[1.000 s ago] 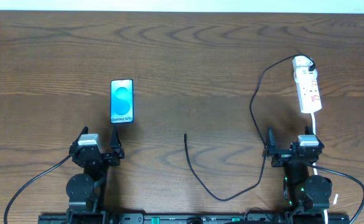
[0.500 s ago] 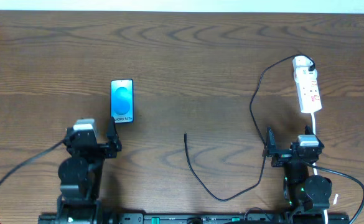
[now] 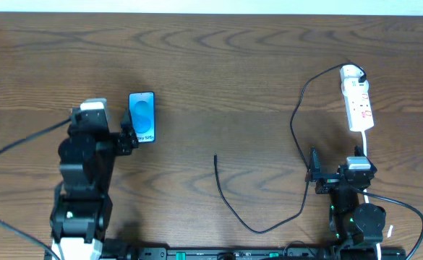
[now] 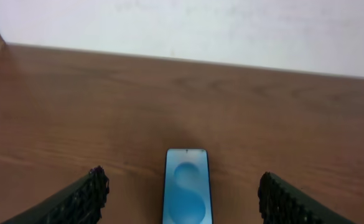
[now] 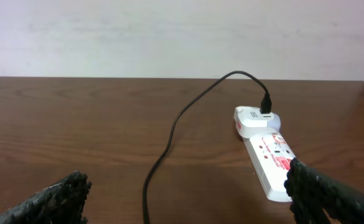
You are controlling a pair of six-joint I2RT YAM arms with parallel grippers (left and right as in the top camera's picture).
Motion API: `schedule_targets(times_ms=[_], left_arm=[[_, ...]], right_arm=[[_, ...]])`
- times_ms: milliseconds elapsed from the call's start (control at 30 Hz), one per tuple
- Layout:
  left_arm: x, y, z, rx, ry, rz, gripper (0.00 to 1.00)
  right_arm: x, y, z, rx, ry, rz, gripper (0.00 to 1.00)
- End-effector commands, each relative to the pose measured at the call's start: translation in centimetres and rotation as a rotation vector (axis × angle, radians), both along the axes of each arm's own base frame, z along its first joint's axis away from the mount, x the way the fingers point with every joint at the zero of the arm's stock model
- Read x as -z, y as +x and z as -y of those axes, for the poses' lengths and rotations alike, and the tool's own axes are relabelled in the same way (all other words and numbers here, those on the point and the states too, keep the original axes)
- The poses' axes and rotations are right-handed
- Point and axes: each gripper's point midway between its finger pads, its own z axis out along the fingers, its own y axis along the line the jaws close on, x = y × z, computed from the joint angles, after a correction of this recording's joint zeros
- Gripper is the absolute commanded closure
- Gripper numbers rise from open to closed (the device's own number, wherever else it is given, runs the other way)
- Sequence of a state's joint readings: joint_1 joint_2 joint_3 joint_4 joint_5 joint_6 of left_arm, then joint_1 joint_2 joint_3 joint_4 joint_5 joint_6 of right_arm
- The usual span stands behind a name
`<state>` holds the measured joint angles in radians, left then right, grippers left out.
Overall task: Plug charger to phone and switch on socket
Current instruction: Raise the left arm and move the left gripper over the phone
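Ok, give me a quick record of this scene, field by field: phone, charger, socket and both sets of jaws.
phone: lying flat, screen up, showing blue
charger: one end plugged in at the socket's far end, free tip lying loose, apart from the phone
socket: right side, ahead of the right arm
left jaws: open, empty, phone ahead between them
right jaws: open, empty, facing the socket

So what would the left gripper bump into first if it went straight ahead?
Hard to say if it would be the phone: it lies flat right ahead, lined up between the left gripper's open jaws. How high the jaws are above it is unclear.
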<state>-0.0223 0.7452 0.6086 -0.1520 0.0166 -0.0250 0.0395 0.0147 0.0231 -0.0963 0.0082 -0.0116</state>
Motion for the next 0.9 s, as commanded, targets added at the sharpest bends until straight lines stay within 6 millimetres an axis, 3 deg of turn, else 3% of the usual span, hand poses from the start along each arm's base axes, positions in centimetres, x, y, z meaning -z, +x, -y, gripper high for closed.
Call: schedule_targets(times_ms=[0, 867], left_arm=[[-1.1, 1.0, -0.1, 0.001, 0.017, -0.041, 0.2], [0.5, 6.3, -0.1, 0.035, 0.075, -0.364, 0.21]], right_arm=[[0.2, 0.0, 0.0, 0.003, -0.012, 0.001, 0.01], [0.2, 0.0, 0.0, 0.003, -0.012, 0.001, 0.01]])
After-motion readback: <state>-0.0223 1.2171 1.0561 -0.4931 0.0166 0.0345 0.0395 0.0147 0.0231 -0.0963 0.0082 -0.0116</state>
